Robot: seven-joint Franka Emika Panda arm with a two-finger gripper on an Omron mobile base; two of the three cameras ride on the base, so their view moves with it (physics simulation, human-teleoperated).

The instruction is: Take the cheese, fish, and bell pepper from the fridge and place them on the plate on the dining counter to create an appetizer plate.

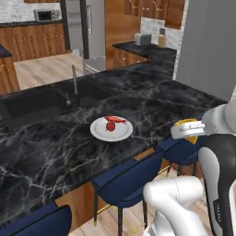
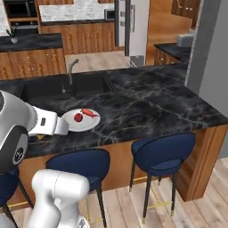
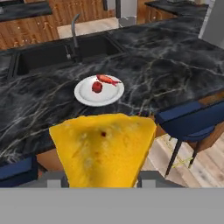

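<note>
- Your gripper [image 3: 103, 186] is clamped on the cheese [image 3: 105, 146], a yellow wedge that takes up the lower middle of the hand view. The finger tips themselves are hidden behind it.
- From the left base cam you see the cheese [image 1: 186, 129] sticking out past the white hand, off the counter's near edge, over the blue stools [image 1: 131, 177].
- The plate [image 3: 99, 90] is ahead of the tool on the dining counter [image 3: 175, 70], a bit back from the near edge. The fish [image 3: 108, 79] is on its far side and the bell pepper [image 3: 97, 87] sits just beside it, nearer the middle. They look close together, can't tell if they touch.
- Near half of the plate is bare white, so that's your open room.
- Bare black marble all round the plate, w/ lots more off to the right.
- Beyond the plate: the sink [image 3: 52, 57] and its faucet [image 3: 75, 33], standing well apart from the plate, past its far left.
- Below the tool: stool backs tucked just under the counter lip, one right [image 3: 192, 120] and one lower left [image 3: 15, 173].
- Fridge [image 1: 87, 32] is way off in the bkgd past the counter.
</note>
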